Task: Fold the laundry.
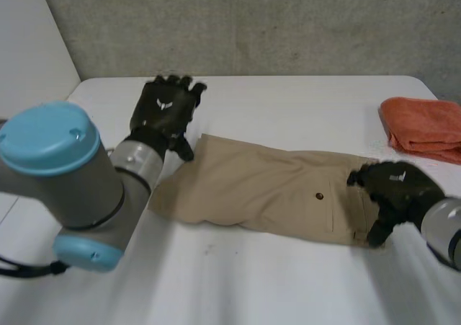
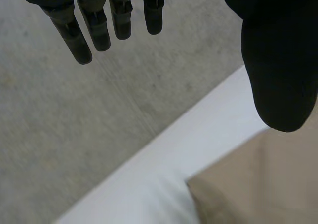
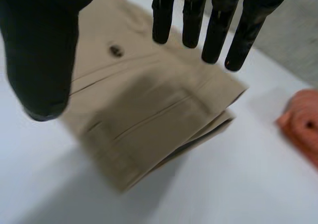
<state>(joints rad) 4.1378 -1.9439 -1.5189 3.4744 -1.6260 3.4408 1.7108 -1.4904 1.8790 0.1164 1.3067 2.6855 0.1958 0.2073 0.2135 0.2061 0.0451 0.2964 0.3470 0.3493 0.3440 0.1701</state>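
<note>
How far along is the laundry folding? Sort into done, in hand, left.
Done: the folded orange towel lies aside, and the beige cloth trousers lie folded lengthwise. In hand: the left hand and right hand are open at opposite ends. Left: folding the trousers across.

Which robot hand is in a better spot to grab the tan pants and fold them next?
Probably the right hand: it hovers open right over the waistband end of the pants. The left hand is open too, but its fingers reach past the leg end toward the wall.
</note>
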